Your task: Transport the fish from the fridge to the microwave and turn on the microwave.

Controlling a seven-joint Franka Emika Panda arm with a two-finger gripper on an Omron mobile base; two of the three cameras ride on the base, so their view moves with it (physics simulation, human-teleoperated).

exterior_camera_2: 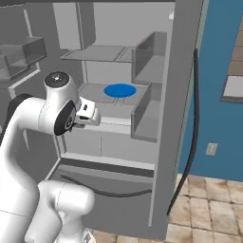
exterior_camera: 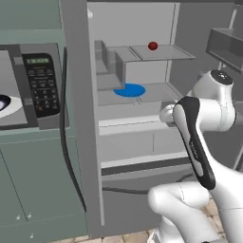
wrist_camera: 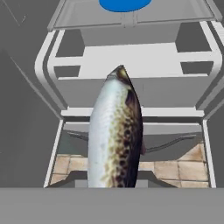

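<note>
The fish (wrist_camera: 114, 131), a silvery, brown-speckled tapered body, sits clenched in the hand in front of the open grey fridge (wrist_camera: 131, 87), below its round blue plate (wrist_camera: 124, 4).

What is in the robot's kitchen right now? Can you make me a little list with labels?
fish: silvery with brown spots, held in the gripper, out in front of the fridge
gripper: shut on the fish
fridge: door open
blue plate: on a middle fridge shelf, nothing on it
red ball: on the top shelf
microwave: left of the fridge, door open, white plate inside
</note>
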